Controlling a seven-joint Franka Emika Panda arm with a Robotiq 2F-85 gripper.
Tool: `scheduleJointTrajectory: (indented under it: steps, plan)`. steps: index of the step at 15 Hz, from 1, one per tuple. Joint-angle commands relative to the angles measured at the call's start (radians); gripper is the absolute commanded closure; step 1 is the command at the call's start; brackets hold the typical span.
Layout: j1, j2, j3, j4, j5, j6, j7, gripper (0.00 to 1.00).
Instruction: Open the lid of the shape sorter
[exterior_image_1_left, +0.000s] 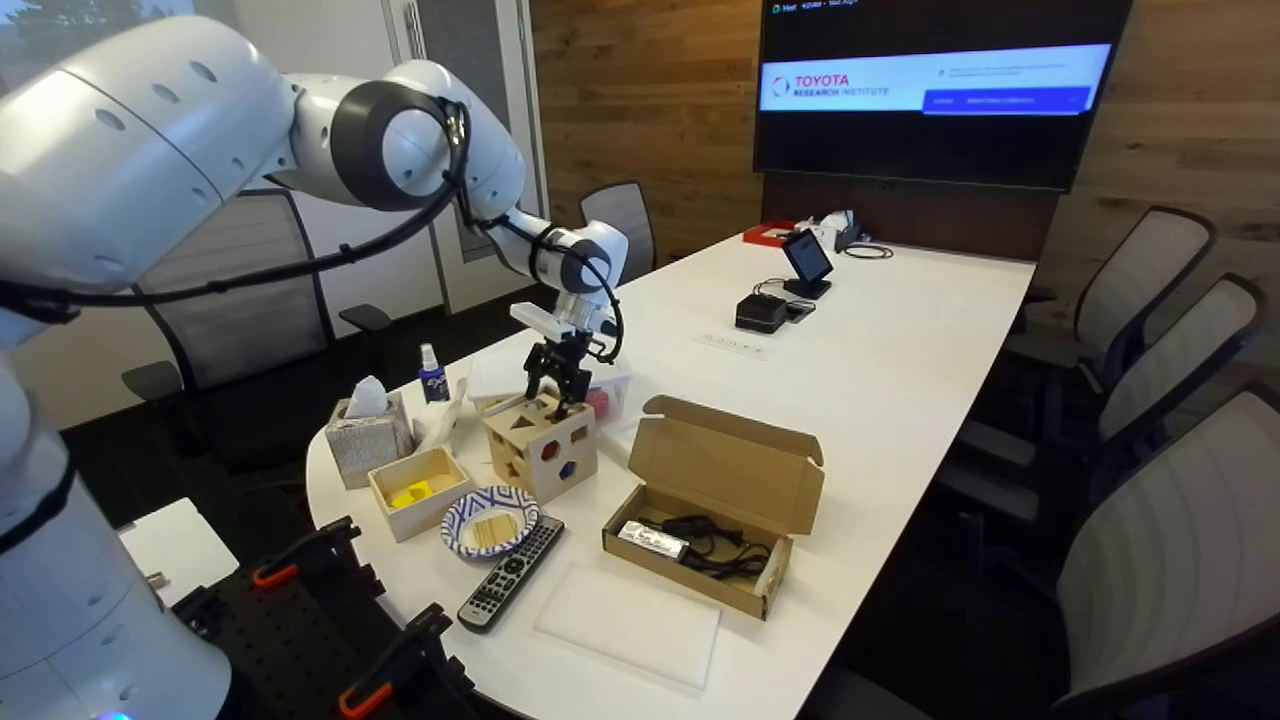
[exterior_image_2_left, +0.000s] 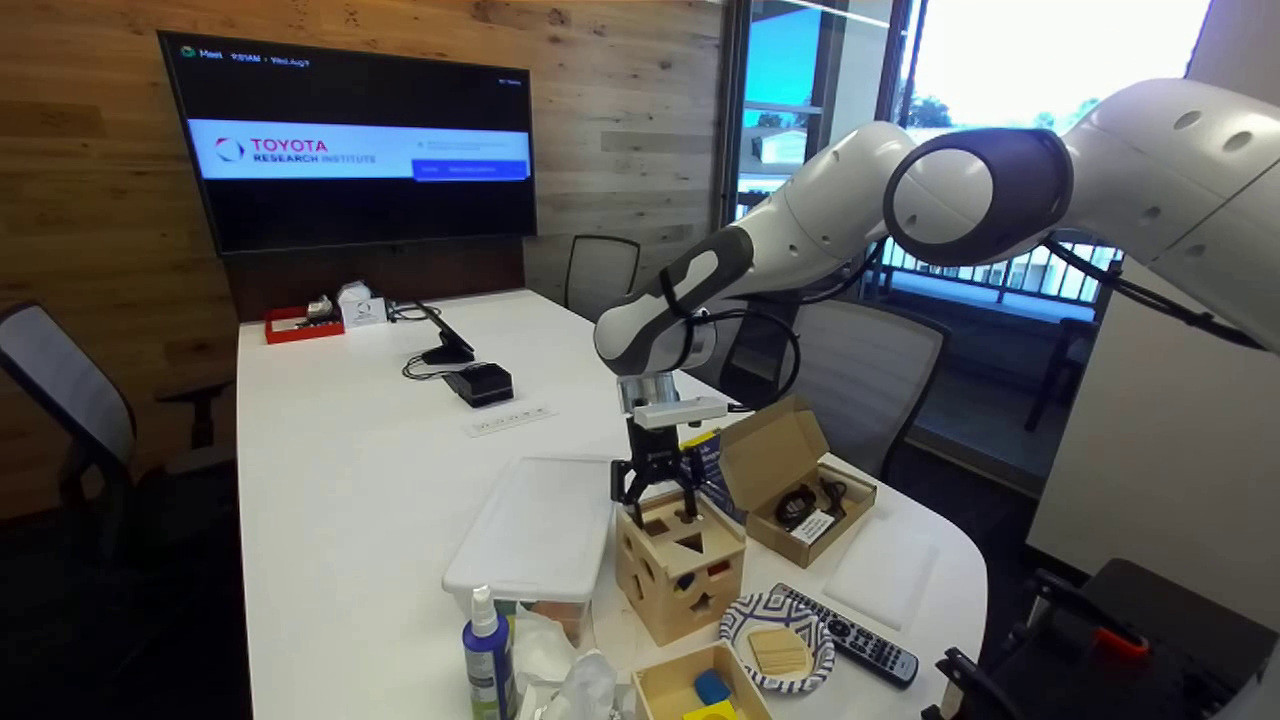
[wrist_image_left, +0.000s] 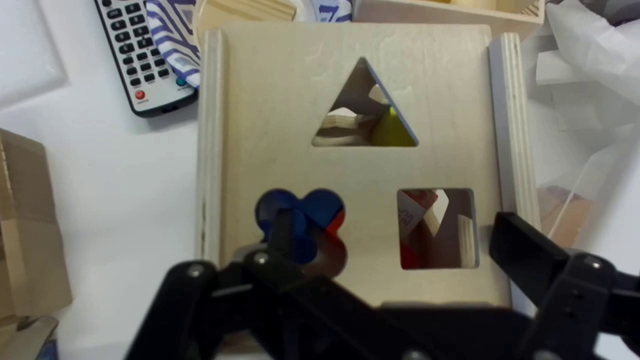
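The shape sorter (exterior_image_1_left: 543, 487) is a light-wood cube with shaped holes, on the white table in both exterior views (exterior_image_2_left: 658, 612). Its lid (wrist_image_left: 370, 167) lies flat on top, between two raised side rims, with triangle, clover and square holes. Blue, red and yellow pieces show through the holes. My gripper (wrist_image_left: 398, 232) points down at the lid, fingers apart; it also shows in both exterior views (exterior_image_1_left: 547, 402) (exterior_image_2_left: 664, 516). One fingertip overlaps the clover hole; I cannot tell how deep it reaches. The other overlaps the side rim beside the square hole. The lid's near edge is hidden behind the gripper.
An open cardboard box (exterior_image_1_left: 725, 470) with cables stands beside the sorter. A patterned bowl (exterior_image_1_left: 462, 540), a remote (exterior_image_1_left: 512, 575) and a small wooden box (exterior_image_1_left: 425, 515) are close by. A lidded plastic bin (exterior_image_2_left: 535, 525), tissue box (exterior_image_1_left: 365, 450) and spray bottle (exterior_image_2_left: 487, 655) stand around it.
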Motion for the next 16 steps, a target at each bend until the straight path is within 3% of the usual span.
scheduleJointTrajectory:
  steps: [1, 9, 16]
  plan:
    - [-0.018, 0.038, 0.027, 0.056, 0.031, -0.111, -0.040, 0.00]
    - [-0.038, 0.074, 0.046, 0.084, 0.091, -0.250, -0.057, 0.00]
    - [-0.047, 0.091, 0.047, 0.076, 0.140, -0.295, -0.052, 0.00]
